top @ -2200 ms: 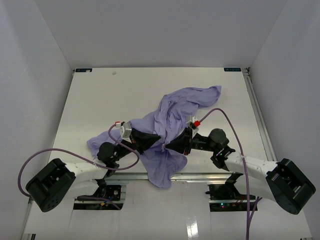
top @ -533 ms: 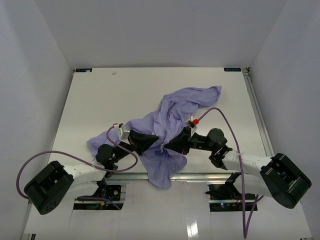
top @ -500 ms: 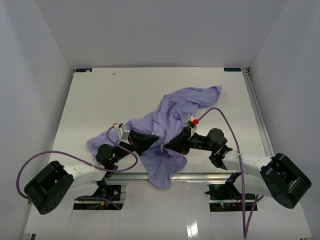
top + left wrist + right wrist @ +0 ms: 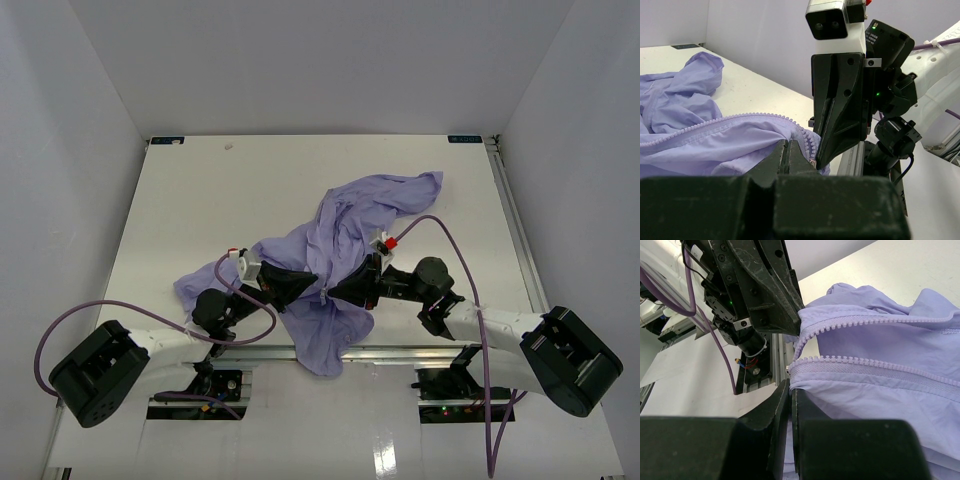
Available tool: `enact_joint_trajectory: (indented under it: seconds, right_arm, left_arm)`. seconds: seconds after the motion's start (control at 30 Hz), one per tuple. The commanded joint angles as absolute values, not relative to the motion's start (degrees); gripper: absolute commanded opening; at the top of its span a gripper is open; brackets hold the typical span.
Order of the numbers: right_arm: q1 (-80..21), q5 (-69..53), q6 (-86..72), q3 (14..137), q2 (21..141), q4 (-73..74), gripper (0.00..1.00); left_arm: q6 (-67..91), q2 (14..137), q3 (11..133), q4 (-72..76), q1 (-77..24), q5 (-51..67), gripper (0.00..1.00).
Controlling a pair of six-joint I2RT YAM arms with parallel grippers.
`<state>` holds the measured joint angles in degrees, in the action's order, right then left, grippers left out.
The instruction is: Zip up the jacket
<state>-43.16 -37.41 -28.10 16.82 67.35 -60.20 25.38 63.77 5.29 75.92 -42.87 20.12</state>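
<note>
The lavender jacket (image 4: 345, 225) lies crumpled across the table's middle, one part hanging over the near edge. My left gripper (image 4: 316, 287) is shut on the jacket's front edge beside one row of zipper teeth (image 4: 730, 125). My right gripper (image 4: 334, 290) is shut on the other front edge just under its zipper teeth (image 4: 865, 367). The two grippers meet tip to tip, almost touching. In the right wrist view the two zipper rows (image 4: 840, 325) run apart to the right and come close together at the left end, by the left gripper's tip (image 4: 797, 322).
The aluminium rail (image 4: 400, 352) runs along the table's near edge under both arms. Purple cables (image 4: 455, 245) loop from each wrist. White walls enclose the table on three sides.
Both arms have stayed nearly still. The grippers have kept about the same distance apart, still holding the jacket's two front edges.
</note>
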Motion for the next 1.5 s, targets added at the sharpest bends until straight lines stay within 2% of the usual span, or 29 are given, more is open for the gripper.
enact_joint_trajectory:
  seconds: [0.0, 0.8, 1.1, 1.2, 1.23, 1.33, 1.47]
  right_arm:
    - [-43.33, -36.3, -28.12, 17.77, 66.8, -62.84, 0.08]
    - [-43.33, -34.45, -29.0, 17.93, 66.62, -62.49, 0.08]
    - [-43.33, -34.45, -27.6, 18.02, 65.65, -60.3, 0.08]
    - [-43.35, -34.45, -27.12, 18.02, 65.65, -59.57, 0.08]
    - [-43.42, -34.45, -26.98, 18.02, 65.7, -59.49, 0.08]
    - [-43.42, -34.54, -26.99, 18.02, 66.14, -59.5, 0.08]
    - [-43.33, -34.54, -27.07, 18.02, 66.45, -59.76, 0.08]
  left_arm:
    - [24.32, 63.46, 4.57, 96.94, -42.82, 20.37, 0.0]
    - [23.2, 62.93, 2.66, 98.79, -42.89, 23.51, 0.0]
    - [22.59, 60.48, 2.63, 95.39, -42.8, 23.82, 0.01]
    - [22.89, 59.07, 3.38, 92.48, -42.8, 24.1, 0.26]
    - [23.09, 58.79, 3.53, 92.22, -42.82, 24.2, 0.31]
    - [23.6, 58.58, 3.65, 92.55, -42.89, 24.97, 0.41]
    - [24.19, 59.18, 4.63, 91.8, -42.89, 26.7, 0.44]
